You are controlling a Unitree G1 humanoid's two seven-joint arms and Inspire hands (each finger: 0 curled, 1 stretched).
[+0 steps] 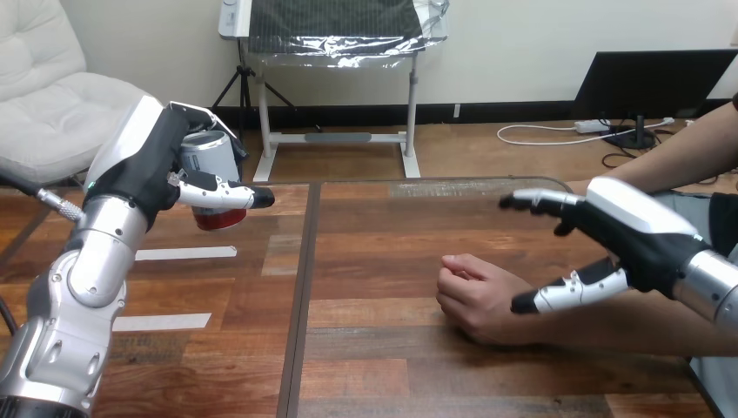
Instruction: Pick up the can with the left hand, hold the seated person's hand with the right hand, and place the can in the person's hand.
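— Start with the big things. How does the counter lie?

— The wooden counter [374, 366] fills the lower half of the view. Its far edge runs across behind both hands. A dark line [300, 287] runs front to back left of the middle. I cannot tell whether it is a seam or the counter's side edge.

— And the arms?

— The left arm [78, 287] rises from the bottom left corner. The right arm [709, 283] comes in from the right edge. The person's forearm [609, 326] lies on the counter at the right, reaching toward the middle.

— The hands?

— The left hand [148, 165] is raised at the left, left of the dark line. The right hand [640, 231] is over the person's wrist. Its fingers [544, 201] are straight and spread above the wrist, and its thumb [570, 292] is stretched out in front of it. Nothing is gripped, and I cannot tell whether it touches the wrist.

— The person's hand?

— The person's hand [474, 296] rests on the counter as a loose fist, just left of the right hand's thumb.

— Where is the can?

— The can [213, 170], silver with a red base, is up in the air in the left hand. The fingers [222, 193] are curled round it. It is well apart from the person's hand, with a broad bare stretch of counter between them.
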